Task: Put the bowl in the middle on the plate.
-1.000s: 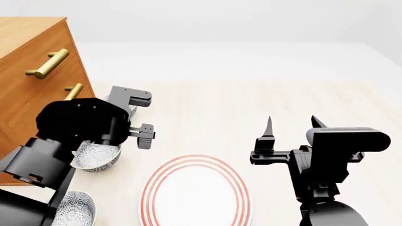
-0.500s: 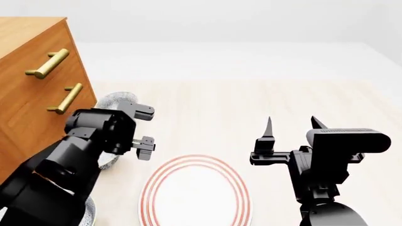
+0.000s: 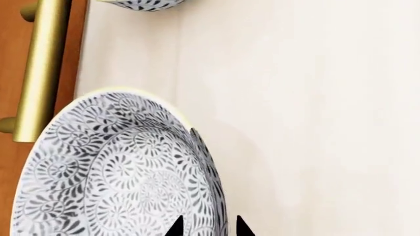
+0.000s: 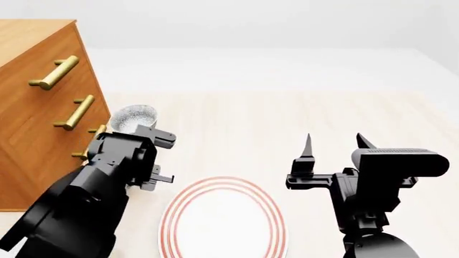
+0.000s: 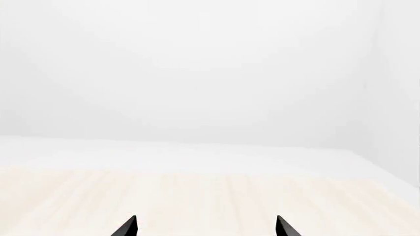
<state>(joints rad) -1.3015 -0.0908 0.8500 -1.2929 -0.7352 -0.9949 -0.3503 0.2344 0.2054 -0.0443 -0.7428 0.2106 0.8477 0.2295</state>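
The bowl [image 3: 125, 172], white with a dense grey-blue pattern, fills much of the left wrist view. My left gripper [image 3: 208, 228] is open and straddles its rim, one fingertip inside the bowl and one outside. In the head view my left arm hides this bowl, and the left gripper [image 4: 161, 158] sits low beside the plate's left edge. The plate [image 4: 222, 183], white with thin red rings, lies at the front centre with nothing on it. My right gripper [image 4: 334, 141] hangs open to the right of the plate, fingers pointing away, nothing between them [image 5: 205, 227].
A wooden dresser [image 4: 36, 107] with brass handles [image 3: 43, 69] stands close on the left, right beside the bowls. A look-alike bowl [image 4: 133, 118] sits farther back by the dresser. Part of another bowl [image 3: 141, 4] shows at the left wrist view's edge.
My left arm has swung forward and down, so its gripper dropped over the middle bowl and now hides it. The far bowl became uncovered. The right arm stayed still.
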